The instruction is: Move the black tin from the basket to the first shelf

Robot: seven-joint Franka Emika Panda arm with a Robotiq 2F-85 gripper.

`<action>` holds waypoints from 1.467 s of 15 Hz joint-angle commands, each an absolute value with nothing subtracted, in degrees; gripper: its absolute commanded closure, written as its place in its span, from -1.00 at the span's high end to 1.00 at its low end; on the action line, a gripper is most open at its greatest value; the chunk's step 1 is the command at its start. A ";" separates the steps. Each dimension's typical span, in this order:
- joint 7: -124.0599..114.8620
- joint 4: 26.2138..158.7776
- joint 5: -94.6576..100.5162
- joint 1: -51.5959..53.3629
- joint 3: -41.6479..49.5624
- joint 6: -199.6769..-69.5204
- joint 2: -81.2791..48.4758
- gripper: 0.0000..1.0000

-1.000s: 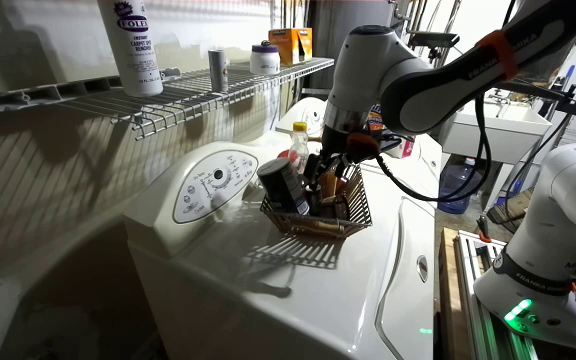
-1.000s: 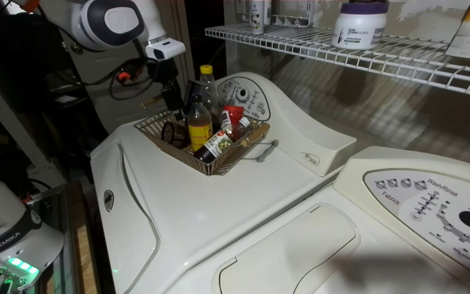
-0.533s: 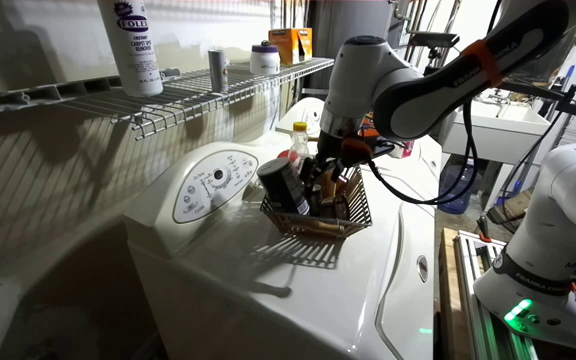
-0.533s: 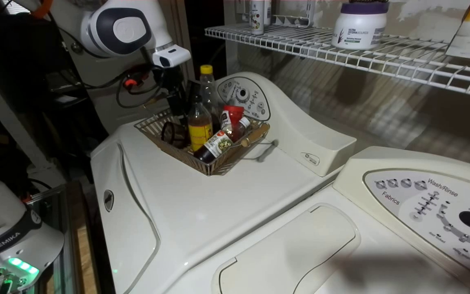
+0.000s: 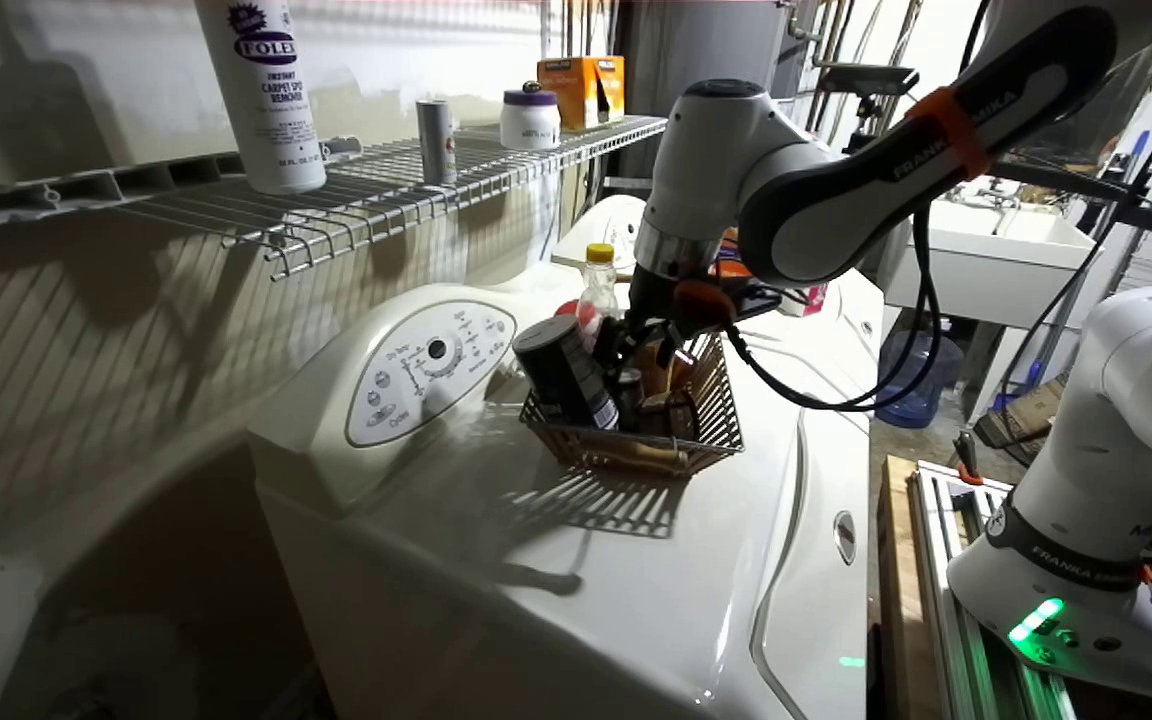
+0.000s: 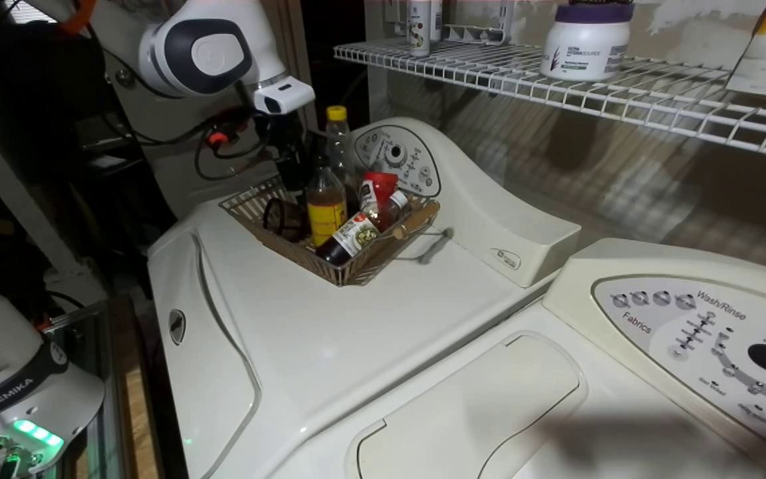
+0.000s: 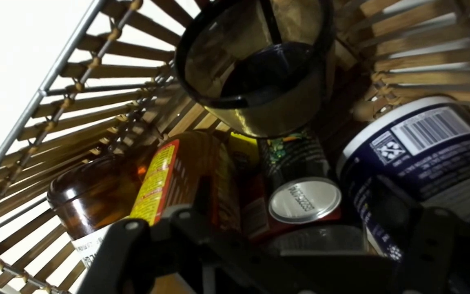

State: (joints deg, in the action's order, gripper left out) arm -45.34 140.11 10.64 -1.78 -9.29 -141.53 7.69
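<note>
The black tin (image 7: 294, 165) stands in the brown woven basket (image 7: 422, 77), its silver end towards the wrist camera. In an exterior view its small dark top (image 5: 629, 390) shows below the jaws; elsewhere bottles hide it. My gripper (image 7: 296, 196) is open, one finger on each side of the tin: one beside the amber bottle, one against or close to the dark-blue can. Contact with the tin does not show. The gripper (image 5: 641, 350) points down into the basket (image 5: 711, 448); in an exterior view the gripper (image 6: 295, 179) is partly behind bottles. The white wire shelf (image 6: 529, 93) is above.
The dark-blue can (image 7: 418, 151), the amber bottle (image 7: 190, 175) and a black-rimmed mesh cup (image 7: 255, 98) crowd the tin. A tall yellow-capped bottle (image 6: 340, 143) stands in the basket. The shelf bears a spray bottle (image 5: 271, 110), a grey can (image 5: 436, 140) and a white jar (image 5: 530, 122).
My gripper has moved lower into the basket, most of it in the first half second, with a slight sideways shift towards the control panel side. The basket and its contents look unmoved.
</note>
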 commanded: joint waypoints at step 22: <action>-48.48 138.32 11.45 0.96 -8.77 -134.51 10.23 -0.59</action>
